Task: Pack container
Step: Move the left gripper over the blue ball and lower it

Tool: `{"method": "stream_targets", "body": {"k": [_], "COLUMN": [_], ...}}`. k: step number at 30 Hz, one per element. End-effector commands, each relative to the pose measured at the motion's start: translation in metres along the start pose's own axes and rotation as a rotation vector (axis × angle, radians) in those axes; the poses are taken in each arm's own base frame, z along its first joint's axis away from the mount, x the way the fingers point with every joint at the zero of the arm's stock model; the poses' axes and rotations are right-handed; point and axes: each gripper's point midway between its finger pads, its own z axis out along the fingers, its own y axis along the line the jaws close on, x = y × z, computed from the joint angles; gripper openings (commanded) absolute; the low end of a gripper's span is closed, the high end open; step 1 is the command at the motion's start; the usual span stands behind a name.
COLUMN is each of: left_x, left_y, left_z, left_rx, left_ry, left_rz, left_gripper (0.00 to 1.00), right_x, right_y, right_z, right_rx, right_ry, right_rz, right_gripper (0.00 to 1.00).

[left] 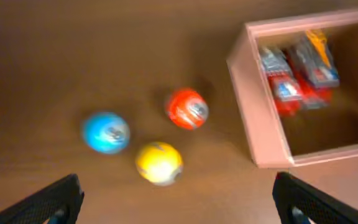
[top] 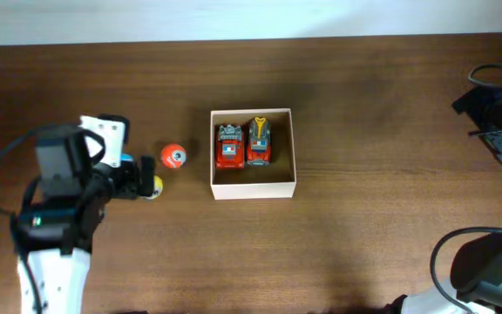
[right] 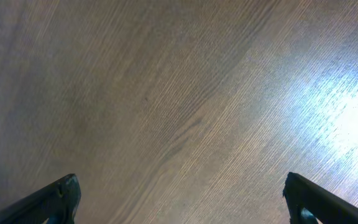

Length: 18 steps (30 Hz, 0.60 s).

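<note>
Two red toy trucks (top: 229, 150) sit abreast in the small square cream-walled cardboard container (top: 253, 188), mid-table. Beside it wait an orange-red ball (left: 186, 108), a yellow ball (left: 158, 163) and a blue ball (left: 105, 132). The left gripper (left: 176, 193) hovers above them, jaws spread; a ball pick looks next, so descend and close. The right gripper (right: 179, 199) hangs wide open over the dark wood-grain table (top: 364, 244).

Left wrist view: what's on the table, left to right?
Blue ball → yellow ball → red ball → container, with two toy trucks inside.
</note>
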Motion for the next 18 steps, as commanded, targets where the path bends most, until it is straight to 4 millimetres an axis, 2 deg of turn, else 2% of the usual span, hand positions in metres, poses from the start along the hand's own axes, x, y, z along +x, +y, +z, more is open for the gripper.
{"method": "stream_targets", "body": {"k": [1,2,14,16,18], "left_x": [-0.008,-0.008,-0.026,-0.028,-0.024], "left_y": [-0.042,-0.051,-0.057,-0.043,-0.01], "left_z": [-0.003,-0.003,-0.003,0.002,0.013], "left_rx": [0.258,0.318,0.367,0.288,0.102], "left_ry": [-0.016,-0.015,-0.087,-0.083,-0.043], "left_rz": [0.0,-0.005,0.017,-0.017,-0.16], "left_gripper": [0.99,0.99,0.99,0.99,0.99], "right_x": [0.001,0.001,0.001,0.001,0.001], "right_y": [-0.001,-0.001,-0.001,-0.001,-0.001], "right_z": [0.001,0.001,0.001,0.001,0.001], "right_rx": [0.003,0.003,0.003,0.003,0.003], "right_ry": [0.006,0.006,0.006,0.006,0.006], "right_rz": [0.011,0.011,0.012,0.012,0.012], "right_gripper": [0.99,0.99,0.99,0.99,0.99]}}
